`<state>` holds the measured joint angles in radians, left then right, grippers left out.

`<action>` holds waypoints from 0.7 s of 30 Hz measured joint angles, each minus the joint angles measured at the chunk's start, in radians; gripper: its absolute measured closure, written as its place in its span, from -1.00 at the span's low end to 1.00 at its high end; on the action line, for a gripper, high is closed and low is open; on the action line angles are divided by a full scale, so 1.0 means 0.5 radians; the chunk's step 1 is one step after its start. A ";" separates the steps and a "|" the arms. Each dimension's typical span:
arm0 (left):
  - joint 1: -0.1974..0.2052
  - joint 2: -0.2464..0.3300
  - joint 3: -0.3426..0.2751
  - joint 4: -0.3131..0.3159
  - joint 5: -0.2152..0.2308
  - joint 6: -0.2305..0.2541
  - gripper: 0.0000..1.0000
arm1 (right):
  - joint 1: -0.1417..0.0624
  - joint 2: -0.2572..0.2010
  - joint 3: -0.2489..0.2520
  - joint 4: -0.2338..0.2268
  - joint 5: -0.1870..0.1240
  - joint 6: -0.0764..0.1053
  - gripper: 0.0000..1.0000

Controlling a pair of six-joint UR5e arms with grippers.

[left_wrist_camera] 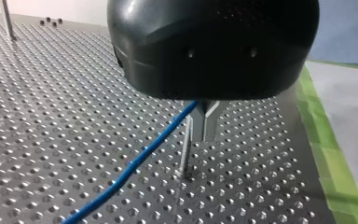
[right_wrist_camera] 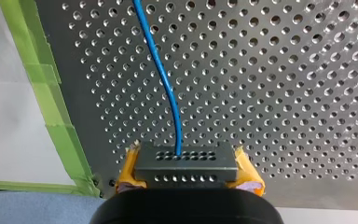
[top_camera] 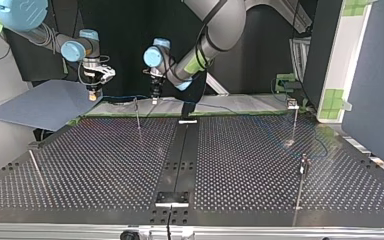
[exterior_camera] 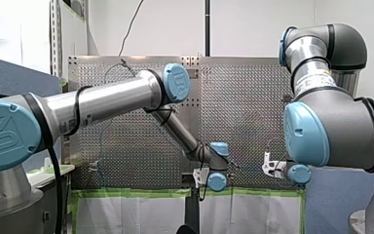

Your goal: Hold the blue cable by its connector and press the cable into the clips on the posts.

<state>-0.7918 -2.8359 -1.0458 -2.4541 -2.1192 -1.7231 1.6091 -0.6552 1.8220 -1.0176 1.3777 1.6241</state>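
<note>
My right gripper (right_wrist_camera: 186,161) is clamped on the connector (right_wrist_camera: 186,169), with yellow pads (right_wrist_camera: 127,170) on either side. The cable (right_wrist_camera: 164,79) runs straight ahead from it. In the top view that gripper hangs at 10 o'clock over the table's (top_camera: 105,165) far edge. My left gripper (top_camera: 155,100) is near 11, with the cable strung between the two. Its metal fingers (left_wrist_camera: 211,123) stand narrow, seemingly nipping the cable at their root, just above a post (left_wrist_camera: 185,147). I cannot make out the post's clip.

I judge misalignment the main risk. Pressing down with the cable beside the clip could bend the thin post or let the cable skid off. Too much tension between the arms could drag the connector out of the pads.
</note>
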 joint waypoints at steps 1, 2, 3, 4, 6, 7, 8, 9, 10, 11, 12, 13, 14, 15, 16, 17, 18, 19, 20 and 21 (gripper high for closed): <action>0.005 -0.011 0.019 0.000 0.005 -0.002 1.00 | 0.000 0.000 0.000 -0.001 0.000 -0.001 1.00; 0.008 -0.017 0.033 0.000 0.008 -0.003 1.00 | 0.001 0.000 0.000 -0.002 0.000 -0.001 1.00; 0.010 -0.021 0.046 -0.001 0.010 -0.003 1.00 | 0.001 0.000 0.000 -0.003 0.000 -0.001 1.00; 0.012 -0.024 0.058 -0.001 0.012 -0.004 1.00 | 0.000 0.001 -0.001 -0.005 0.000 -0.001 1.00; 0.016 -0.027 0.072 -0.003 0.016 -0.006 1.00 | -0.003 0.001 -0.001 -0.010 0.000 -0.002 1.00; 0.022 -0.028 0.082 -0.008 0.022 -0.009 1.00 | -0.006 0.002 -0.002 -0.014 0.000 -0.002 1.00; 0.029 -0.029 0.091 -0.014 0.027 -0.011 1.00 | -0.007 0.003 -0.004 -0.016 0.000 -0.002 1.00; 0.037 -0.029 0.100 -0.021 0.032 -0.012 1.00 | -0.008 0.003 -0.007 -0.018 0.000 -0.002 1.00; 0.050 -0.029 0.113 -0.031 0.039 -0.014 1.00 | -0.009 0.004 -0.010 -0.020 0.000 -0.002 1.00; 0.059 -0.029 0.121 -0.037 0.043 -0.014 1.00 | -0.010 0.004 -0.012 -0.022 0.000 -0.001 1.00; 0.069 -0.029 0.127 -0.041 0.046 -0.014 1.00 | -0.010 0.005 -0.015 -0.023 0.001 -0.001 1.00; 0.079 -0.029 0.131 -0.044 0.052 -0.014 1.00 | -0.010 0.005 -0.018 -0.024 0.001 0.000 1.00; 0.086 -0.029 0.131 -0.044 0.057 -0.014 1.00 | -0.010 0.007 -0.021 -0.025 0.001 0.000 1.00; 0.092 -0.029 0.131 -0.043 0.065 -0.014 1.00 | -0.010 0.010 -0.024 -0.025 0.001 0.001 1.00; 0.099 -0.029 0.131 -0.040 0.075 -0.014 1.00 | -0.010 0.017 -0.029 -0.025 0.001 0.001 1.00; 0.103 -0.029 0.131 -0.038 0.081 -0.015 1.00 | -0.010 0.023 -0.032 -0.026 0.001 0.001 1.00; 0.106 -0.029 0.130 -0.036 0.086 -0.014 1.00 | -0.009 0.031 -0.037 -0.025 0.001 0.001 1.00; 0.109 -0.029 0.130 -0.034 0.091 -0.015 1.00 | -0.007 0.044 -0.046 -0.023 0.000 0.000 1.00; 0.111 -0.029 0.130 -0.033 0.093 -0.014 1.00 | -0.006 0.054 -0.054 -0.019 -0.002 -0.002 1.00; 0.112 -0.029 0.129 -0.033 0.095 -0.014 1.00 | -0.004 0.066 -0.062 -0.014 -0.003 -0.005 1.00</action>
<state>-0.7361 -2.8506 -0.9814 -2.4705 -2.0717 -1.7303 1.6072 -0.6221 1.7909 -1.0248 1.3763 1.6218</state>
